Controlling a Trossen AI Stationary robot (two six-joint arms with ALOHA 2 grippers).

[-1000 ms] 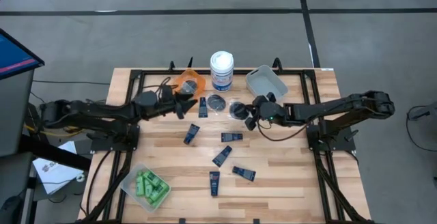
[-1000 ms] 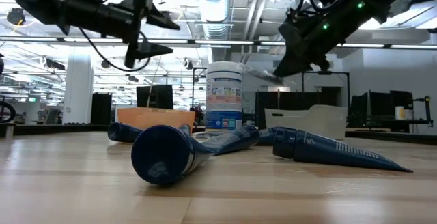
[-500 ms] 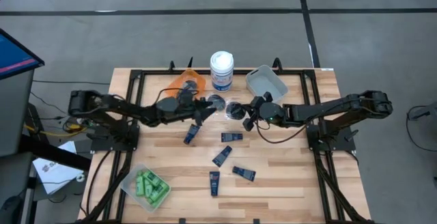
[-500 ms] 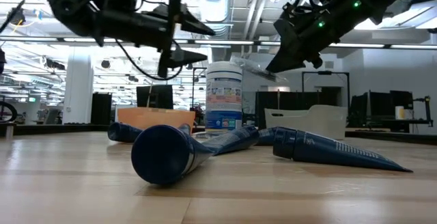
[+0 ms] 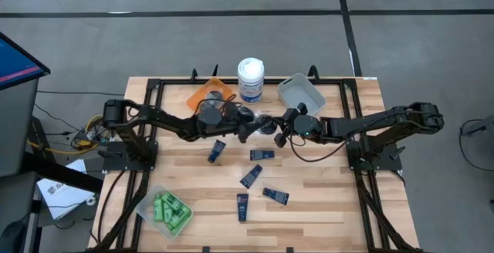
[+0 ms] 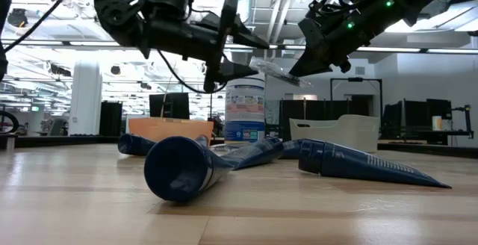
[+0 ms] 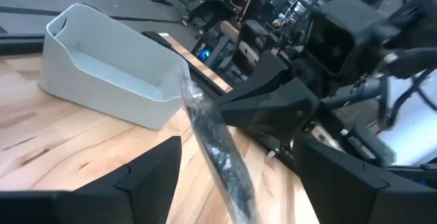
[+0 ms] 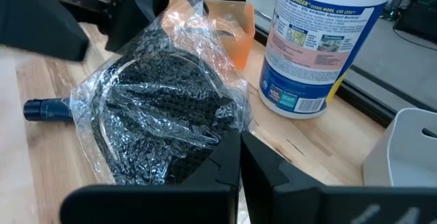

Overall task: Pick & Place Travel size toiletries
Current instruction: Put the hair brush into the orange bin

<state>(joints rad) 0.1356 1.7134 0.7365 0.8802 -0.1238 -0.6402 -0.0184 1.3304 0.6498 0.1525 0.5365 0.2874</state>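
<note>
Your right gripper [image 8: 235,157] holds a wrapped mesh item pinched in its closed jaws, aloft above the bench [image 5: 324,180] near the grey bin [image 5: 302,92]. Your left gripper [image 7: 235,176] faces it with jaws spread around the item's edge: this looks like a handover, so next close the left jaws before the right lets go.

White tub [image 8: 326,43] label: "STRONGER", "CLEAN MORE. USE LESS".

one round flat black mesh item in crinkled clear wrap hangs tilted above the table. five navy flat tubes [image 5: 262,154] lie scattered mid-table. bright green little bottles [image 5: 170,209] fill a clear bin.
</note>
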